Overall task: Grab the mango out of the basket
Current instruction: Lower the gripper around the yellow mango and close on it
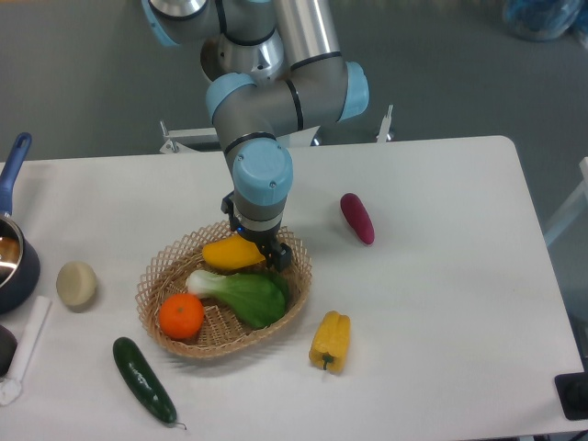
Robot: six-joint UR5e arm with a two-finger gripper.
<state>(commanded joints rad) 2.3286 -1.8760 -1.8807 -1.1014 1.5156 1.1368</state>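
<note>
- We see the claw (266, 253) down inside the basket (163, 271), at the right end of the mango (233, 253).
- One dark finger (280, 256) shows just right of the fruit; the other shows at the wrist's left, so the claw stands open, but we cannot tell whether it grips yet.
- The mango lies at the basket's back, just left of the claw, and looks to rest above the bok choy (246, 295). We judge it not yet lifted.
- Our reading: the reach is done; the squeeze and the lift out remain.
- Straight up looks the freest way, with nothing above the mango but the arm.
- The rim runs close behind and right of the claw, so a sideways drag could catch the weave.
- In front and to the left sits the orange (181, 315), near the greens.
- Outside on the desk (441, 276), a pepper (331, 341) lies in front-right, a purple vegetable (356, 218) to the right, a cucumber (143, 379) far front-left, all apart from the claw.
</note>
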